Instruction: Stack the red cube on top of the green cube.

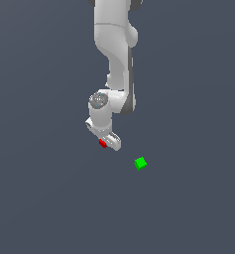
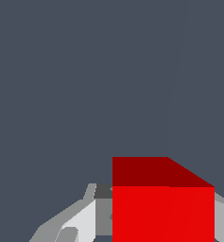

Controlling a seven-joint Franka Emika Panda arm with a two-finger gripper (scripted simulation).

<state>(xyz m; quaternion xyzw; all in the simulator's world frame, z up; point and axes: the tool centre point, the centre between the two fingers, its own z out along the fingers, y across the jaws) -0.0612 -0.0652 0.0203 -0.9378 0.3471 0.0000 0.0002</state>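
- At the exterior view's centre-left, the white arm (image 1: 114, 54) reaches down from the top edge, ending in the gripper (image 1: 107, 141) over the plain dark grey desk (image 1: 44, 198).
- Just at the gripper's tip, the red cube (image 1: 102, 143) sits between the jaws, which are closed on it (only a small red patch shows there).
- In the wrist view, the red cube (image 2: 163, 208) fills the space between the grey fingers (image 2: 82, 220), one pale finger on either side of it.
- Further toward the exterior view's right and a little lower in the picture, the green cube (image 1: 141, 163) rests alone on the desk, near the gripper but clearly apart from it.
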